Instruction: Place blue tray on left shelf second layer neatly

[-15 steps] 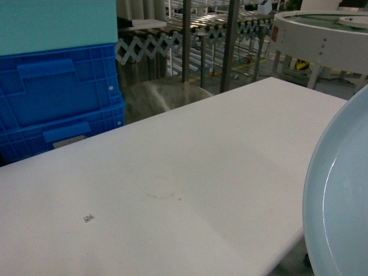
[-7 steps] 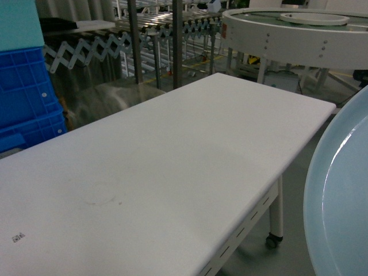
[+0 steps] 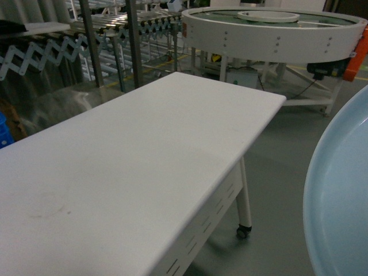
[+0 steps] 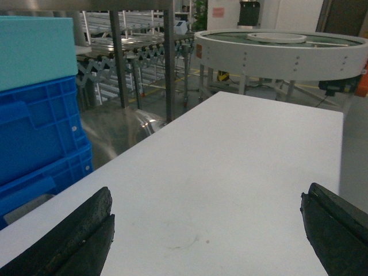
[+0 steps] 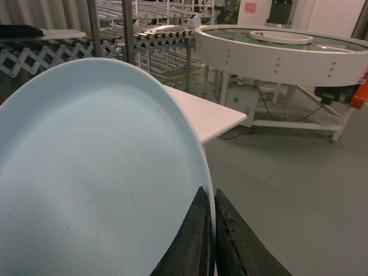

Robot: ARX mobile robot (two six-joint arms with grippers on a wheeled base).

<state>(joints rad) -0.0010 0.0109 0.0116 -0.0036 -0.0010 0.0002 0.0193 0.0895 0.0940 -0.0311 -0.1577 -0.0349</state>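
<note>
The blue tray [image 5: 98, 172] is a pale, glossy, shallow dish that fills the left of the right wrist view. My right gripper [image 5: 209, 192] is shut on its rim, one finger on each side. In the head view the tray [image 3: 345, 195] shows only as a curved slice at the right edge, off the table and above the floor. My left gripper [image 4: 207, 198] stands open over the white table with nothing between its fingers. Of the left shelf I see only steel uprights [image 3: 133, 40] behind the table. I cannot pick out its second layer.
A long white table [image 3: 144, 149] on castors [image 3: 244, 231] runs across the view. Dark-blue crates [image 4: 34, 132] with a turquoise box [image 4: 34, 49] on top stand at its far left. A round white conveyor [image 3: 270, 29] and an accordion roller conveyor [image 3: 46, 49] stand behind on grey floor [image 3: 276, 172].
The head view has swung right: the blue crates have slid out at the left, and the table's end, the floor and the round conveyor have come in. The tray stays at the right edge.
</note>
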